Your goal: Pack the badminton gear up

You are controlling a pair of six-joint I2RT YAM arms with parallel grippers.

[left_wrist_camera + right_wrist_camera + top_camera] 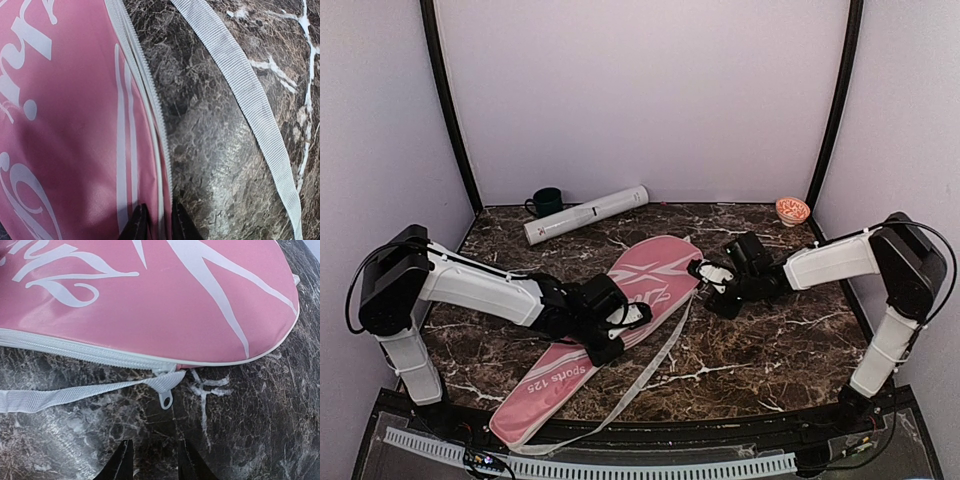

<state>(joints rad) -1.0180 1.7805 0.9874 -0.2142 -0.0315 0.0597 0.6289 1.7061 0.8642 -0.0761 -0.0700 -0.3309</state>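
bag [655, 272]: pink, flat on counter [770, 340]
left claw [159, 225]: narrow, pinching bag's zip edge
right claw [154, 460]: parted, empty, just short of zip pull [166, 399]
step: unzipping, likely
next: nip small pull squarely

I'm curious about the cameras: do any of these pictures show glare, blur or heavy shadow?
Top external: even light, sharp, soft shadows on the table. Left wrist: pale sheen on the table, shadow across the pink bag. Right wrist: zipper pull crisp, right gripper dark.
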